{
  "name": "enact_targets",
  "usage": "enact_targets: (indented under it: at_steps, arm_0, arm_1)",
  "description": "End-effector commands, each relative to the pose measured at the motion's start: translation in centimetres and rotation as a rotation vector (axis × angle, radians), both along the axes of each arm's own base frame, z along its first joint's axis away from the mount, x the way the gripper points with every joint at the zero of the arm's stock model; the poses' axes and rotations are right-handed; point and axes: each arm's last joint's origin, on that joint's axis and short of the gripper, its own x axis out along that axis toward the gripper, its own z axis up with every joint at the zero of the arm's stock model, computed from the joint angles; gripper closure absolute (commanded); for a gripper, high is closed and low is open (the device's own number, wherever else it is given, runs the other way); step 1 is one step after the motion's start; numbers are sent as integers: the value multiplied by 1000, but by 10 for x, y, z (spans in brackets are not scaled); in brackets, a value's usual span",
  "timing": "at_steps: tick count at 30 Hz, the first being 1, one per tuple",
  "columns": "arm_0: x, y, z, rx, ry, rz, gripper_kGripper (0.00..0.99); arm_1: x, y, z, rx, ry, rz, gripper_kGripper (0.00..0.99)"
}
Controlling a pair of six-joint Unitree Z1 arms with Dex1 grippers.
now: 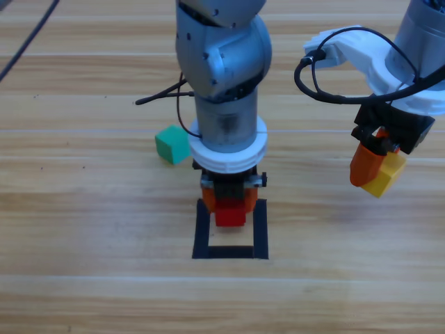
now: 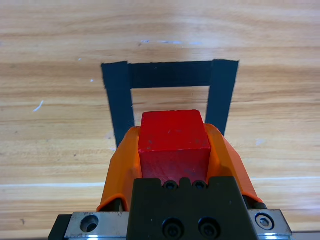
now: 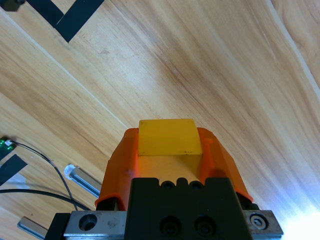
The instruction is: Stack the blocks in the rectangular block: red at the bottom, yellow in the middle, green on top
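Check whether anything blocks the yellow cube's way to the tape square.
The left gripper does: it is shut on the red cube over the black tape square. The right gripper holds the yellow cube off to the side.

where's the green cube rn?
High view: the green cube sits loose on the table, left of the left arm and up-left of the tape outline; neither gripper holds it.

Light is bright and even across the table [image 1: 83, 292], with only soft, short shadows under the left arm [image 1: 222, 76] and beside the green cube [image 1: 172, 145]. In the right wrist view a white glare washes out the wood at 5 o'clock. All three views are sharp enough, with no clear bending at the edges.
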Motion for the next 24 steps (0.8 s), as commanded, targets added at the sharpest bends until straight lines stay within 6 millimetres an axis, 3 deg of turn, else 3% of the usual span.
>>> enact_targets:
  at_steps: [1,24]
  arm_0:
    - [-11,-24,-30,65,32,-35,927]
    - [-18,-21,-36,98,53,-45,927]
  arm_1:
    - [9,1,-28,-51,59,-17,990]
    - [12,3,-31,-53,61,-15,990]
